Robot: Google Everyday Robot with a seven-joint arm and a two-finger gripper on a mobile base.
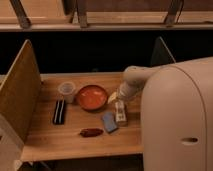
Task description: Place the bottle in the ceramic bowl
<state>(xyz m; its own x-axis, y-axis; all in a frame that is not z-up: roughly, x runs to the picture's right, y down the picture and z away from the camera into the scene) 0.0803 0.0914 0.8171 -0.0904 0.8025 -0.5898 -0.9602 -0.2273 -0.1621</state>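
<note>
The robot's pale arm (150,80) fills the right side of the view, bending down over the wooden worktop (75,142), which has an upright wooden panel (20,85) at its left end. The arm ends in the pincer (114,97), which sits low between the right rim of the ceramic bowl (91,97) and the far end of the bottle (120,113). Whether the pincer is open or closed cannot be told from here.

The orange-red bowl sits near the middle of the worktop and looks empty. The white bottle lies flat on the wood just to the bowl's right, with a flat blue block (109,121) right beside it. By this layout, the step in hand is the reach for the bottle, and the grasp is not yet evident. The next move calls for closing on the slim body without nudging the block, lifting, then a short carry left over the rim.

A translucent cup (67,91), a black oblong object (59,111) and a small dark red item (91,132) lie further left.

The bottle's pale label shows no readable writing, and no brand can be made out anywhere.
</note>
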